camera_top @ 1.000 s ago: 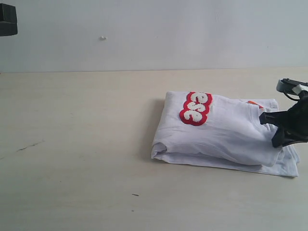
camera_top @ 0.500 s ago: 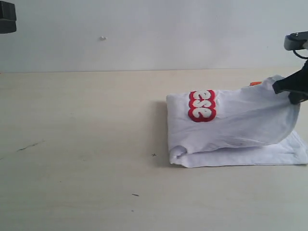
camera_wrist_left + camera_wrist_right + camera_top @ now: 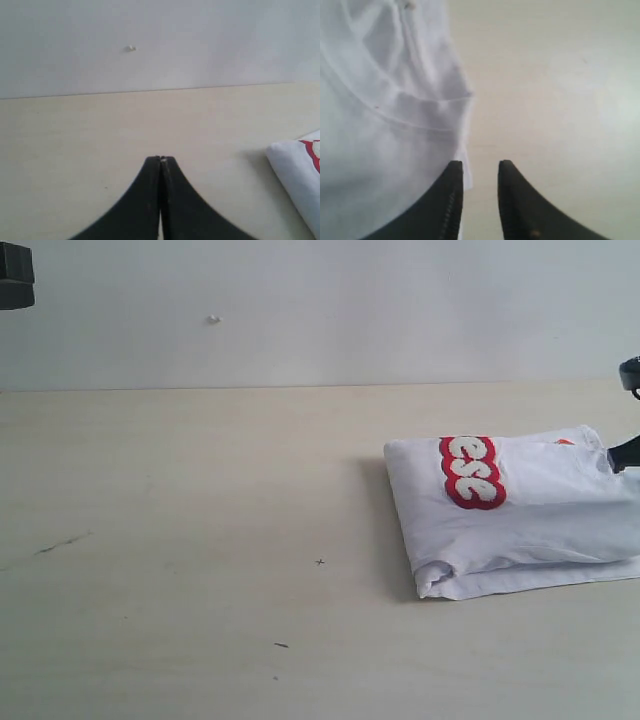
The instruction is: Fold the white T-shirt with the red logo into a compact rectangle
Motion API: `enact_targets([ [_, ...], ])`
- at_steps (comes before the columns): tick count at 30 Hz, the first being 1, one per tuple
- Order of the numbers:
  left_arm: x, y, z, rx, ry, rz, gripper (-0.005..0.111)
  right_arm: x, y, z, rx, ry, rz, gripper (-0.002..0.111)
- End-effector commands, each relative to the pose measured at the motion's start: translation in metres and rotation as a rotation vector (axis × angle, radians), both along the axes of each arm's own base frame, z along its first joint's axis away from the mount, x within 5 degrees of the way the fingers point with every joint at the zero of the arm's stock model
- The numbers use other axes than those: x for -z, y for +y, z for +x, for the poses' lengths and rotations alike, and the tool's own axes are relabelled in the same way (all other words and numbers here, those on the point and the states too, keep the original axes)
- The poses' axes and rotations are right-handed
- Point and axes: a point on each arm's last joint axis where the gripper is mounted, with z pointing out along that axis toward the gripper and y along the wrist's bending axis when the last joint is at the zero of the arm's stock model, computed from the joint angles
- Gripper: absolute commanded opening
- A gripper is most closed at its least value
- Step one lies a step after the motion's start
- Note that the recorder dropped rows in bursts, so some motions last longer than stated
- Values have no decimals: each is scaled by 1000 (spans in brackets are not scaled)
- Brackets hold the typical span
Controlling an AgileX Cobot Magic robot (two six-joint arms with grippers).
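T-shirt (image 3: 540,530) lies folded on the surface (image 3: 200,540), far right, logo (image 3: 472,472) up. Beside its edge the right pincer (image 3: 480,165) is narrowly parted, empty; the left pincer (image 3: 161,161) is closed. A snagged hem could drag the fold open.

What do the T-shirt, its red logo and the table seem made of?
T-shirt: soft white cloth, likely cotton; creases and folds limply. Logo: red patch with fuzzy white letters, perhaps towelling. Table: pale matte wood-look top, faint grain; possibly laminate.
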Motion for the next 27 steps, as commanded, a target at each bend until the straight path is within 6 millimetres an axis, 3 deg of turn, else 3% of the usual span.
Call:
enact_targets([
  [1, -1, 1, -1, -3, -8, 4, 0, -12, -8, 8, 106, -16, -32, 36],
  [6, -1, 1, -1, -4, -10, 4, 0, -18, 7, 16, 31, -60, 138, 33],
  [12, 0, 1, -1, -1, -4, 5, 0, -3, 39, 20, -170, -48, 448, 0],
  [18, 0, 1, -2, 3, 2, 5, 0, 33, 53, 18, -168, 13, 497, 0],
  [27, -1, 1, -1, -4, -8, -2, 0, 76, 117, 23, -270, 159, 529, 0],
])
